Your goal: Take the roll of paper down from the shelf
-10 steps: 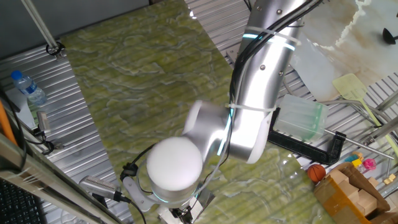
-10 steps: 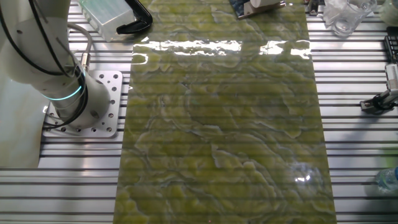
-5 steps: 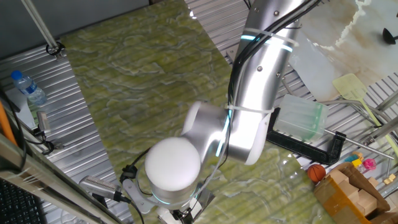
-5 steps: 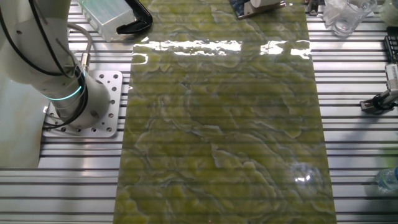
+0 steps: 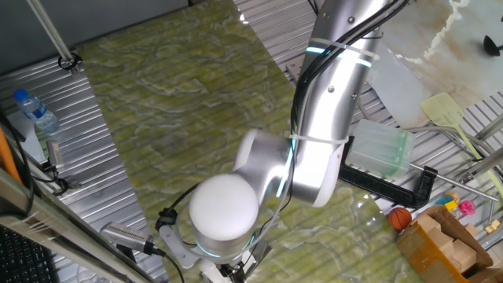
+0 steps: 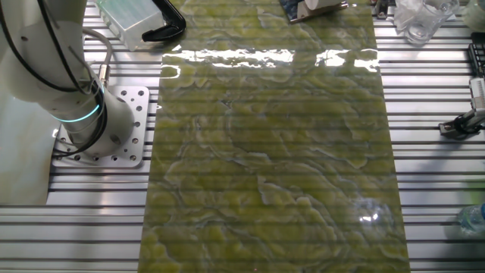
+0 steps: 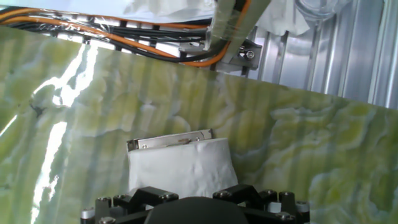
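Below hand, roll of paper (image 7: 181, 167), on shelf (image 7: 169, 139)

Both fixed views look down on the green mat (image 6: 273, 152) from opposite sides; the hand view sits close above it.

roll of paper (image 7: 180, 167) on shelf (image 7: 168, 141), shelf on table (image 7: 311, 149)

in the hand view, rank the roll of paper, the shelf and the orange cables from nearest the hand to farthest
1. Roll of paper: right above the hand's black body at the bottom edge.
2. Shelf: its metal edge shows just beyond the roll.
3. Orange cables: at the top, past the green mat.
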{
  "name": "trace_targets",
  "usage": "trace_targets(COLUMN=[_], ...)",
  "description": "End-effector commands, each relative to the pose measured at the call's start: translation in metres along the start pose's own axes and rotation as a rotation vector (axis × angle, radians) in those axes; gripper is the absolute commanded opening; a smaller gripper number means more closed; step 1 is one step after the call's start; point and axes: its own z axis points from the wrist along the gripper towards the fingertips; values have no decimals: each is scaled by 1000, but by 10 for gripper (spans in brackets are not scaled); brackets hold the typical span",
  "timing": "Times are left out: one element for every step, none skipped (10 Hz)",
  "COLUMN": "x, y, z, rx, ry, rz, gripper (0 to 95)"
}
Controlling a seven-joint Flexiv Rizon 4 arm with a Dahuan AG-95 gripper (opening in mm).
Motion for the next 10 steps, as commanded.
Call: trace_targets(x=[-2, -2, 0, 0, 2, 4, 7, 9, 10, 10], y=[0, 1, 1, 1, 4, 4, 4, 4, 4, 4], z=[1, 2, 3, 3, 5, 6, 7, 8, 8, 8], rx=[-5, -11, -17, -21, -22, -20, -21, -22, -25, -32], ry=[4, 4, 5, 4, 4, 4, 1, 0, -2, -6], rz=[-6, -6, 0, -2, 4, 11, 15, 16, 17, 21], gripper=[950, 950, 950, 950, 950, 950, 950, 950, 760, 760])
